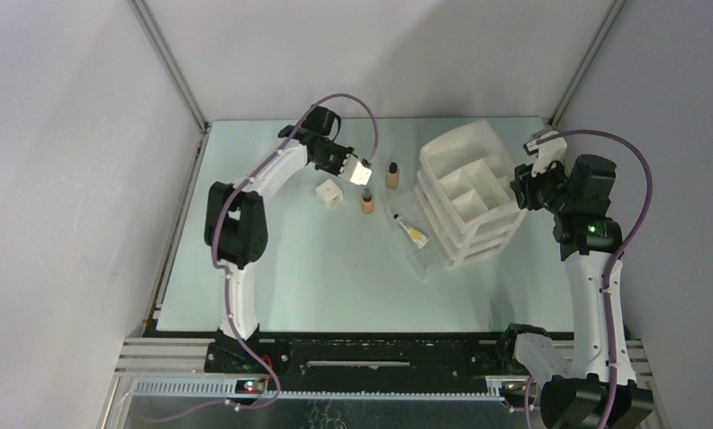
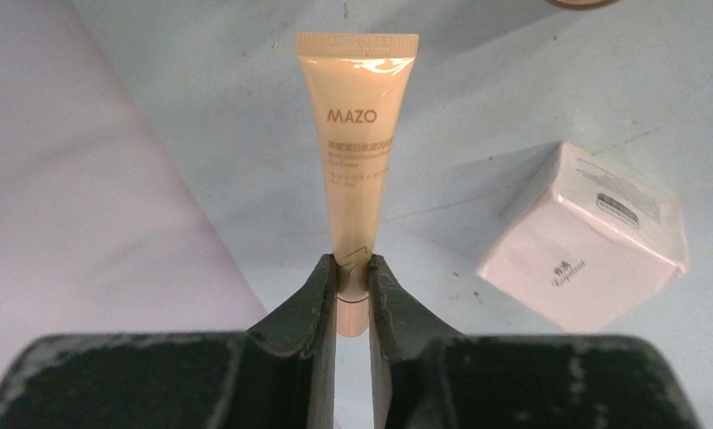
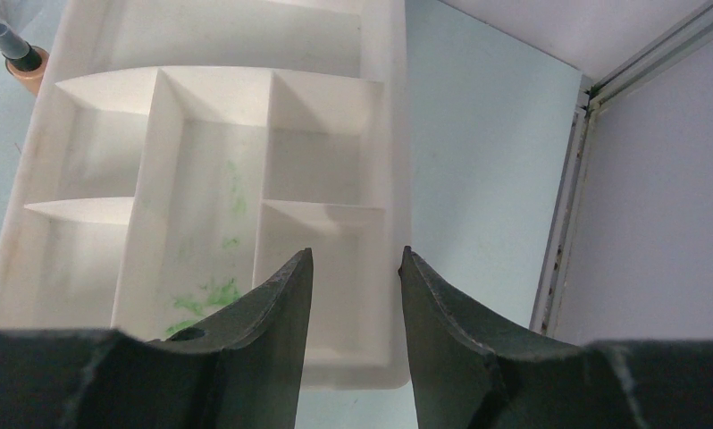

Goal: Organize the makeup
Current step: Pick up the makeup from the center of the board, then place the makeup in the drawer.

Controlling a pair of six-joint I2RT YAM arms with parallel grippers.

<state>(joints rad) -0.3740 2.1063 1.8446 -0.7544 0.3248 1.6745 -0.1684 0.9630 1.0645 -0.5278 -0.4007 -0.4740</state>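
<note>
My left gripper [image 2: 353, 273] is shut on the cap end of a beige tube [image 2: 357, 134] marked MAZO, which points away from the wrist. From above, the left gripper [image 1: 356, 168] holds the tube [image 1: 363, 172] over the table's back middle. A small white box [image 2: 585, 237] lies just to the front left of it, also seen from above as the white box [image 1: 330, 193]. Two beige black-capped bottles [image 1: 392, 174] [image 1: 367, 201] stand nearby. My right gripper [image 3: 355, 259] is open, empty, over the right-hand compartments of the white organizer [image 3: 201, 179].
The white drawer organizer [image 1: 469, 192] stands at the right, under the right gripper [image 1: 519, 186]. A clear drawer [image 1: 424, 255] sticks out at its front left with a small tube [image 1: 413, 233] in it. Grey walls and a metal frame [image 3: 563, 223] enclose the table.
</note>
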